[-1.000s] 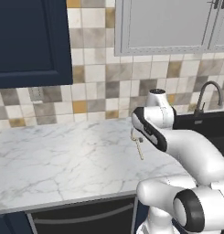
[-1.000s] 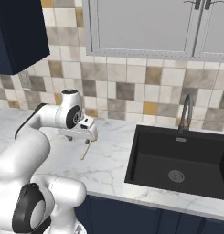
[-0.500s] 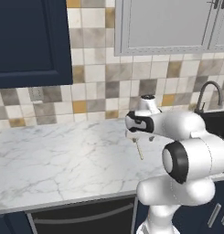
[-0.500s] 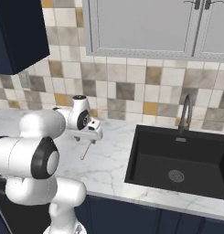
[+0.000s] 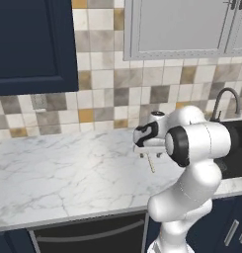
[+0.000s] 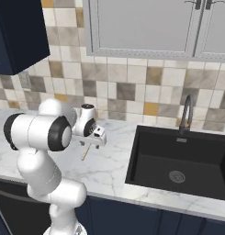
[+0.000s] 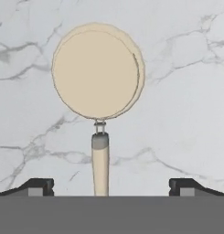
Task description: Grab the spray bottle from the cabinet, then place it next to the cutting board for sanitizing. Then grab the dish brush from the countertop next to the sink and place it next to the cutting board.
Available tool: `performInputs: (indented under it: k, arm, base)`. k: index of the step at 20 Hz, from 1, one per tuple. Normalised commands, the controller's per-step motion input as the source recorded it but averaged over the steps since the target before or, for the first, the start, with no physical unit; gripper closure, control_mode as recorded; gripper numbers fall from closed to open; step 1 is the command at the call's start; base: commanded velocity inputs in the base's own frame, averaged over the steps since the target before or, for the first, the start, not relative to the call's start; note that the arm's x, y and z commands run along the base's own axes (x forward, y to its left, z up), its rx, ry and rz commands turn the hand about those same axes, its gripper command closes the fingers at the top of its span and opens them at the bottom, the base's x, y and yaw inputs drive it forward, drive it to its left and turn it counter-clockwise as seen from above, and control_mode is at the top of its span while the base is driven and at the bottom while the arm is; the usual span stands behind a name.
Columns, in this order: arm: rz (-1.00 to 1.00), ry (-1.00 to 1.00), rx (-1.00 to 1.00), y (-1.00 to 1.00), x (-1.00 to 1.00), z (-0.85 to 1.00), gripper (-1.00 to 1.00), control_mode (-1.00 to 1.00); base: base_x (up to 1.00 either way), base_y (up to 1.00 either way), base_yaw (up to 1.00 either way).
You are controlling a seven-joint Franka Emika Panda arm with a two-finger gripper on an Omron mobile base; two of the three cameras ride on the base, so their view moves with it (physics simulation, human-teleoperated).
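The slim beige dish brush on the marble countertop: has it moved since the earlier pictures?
No. The slim beige dish brush lies at the same spot left of the black sink; the open gripper above it has turned instead.

The slim beige dish brush [image 7: 99, 91] lies flat on the white grey-veined marble countertop [image 7: 186, 91], its round head at upper centre of the hand view and its thin handle running straight down to the lower edge.
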Motion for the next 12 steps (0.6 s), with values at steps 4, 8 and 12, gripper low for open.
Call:
performInputs:
  k: [4, 8, 12]
  arm:
    - [-0.02, -0.01, 0.0, 0.0, 0.28, -0.44, -1.0, -1.0]
    - [-0.02, -0.01, 0.0, 0.08, 0.2, -0.43, 1.0, -1.0]
    - [0.0, 0.0, 0.0, 0.37, 0.0, -0.21, 1.0, -1.0]
  base:
    - [0.0, 0.0, 0.0]
    - [0.0, 0.0, 0.0]
    - [0.0, 0.0, 0.0]
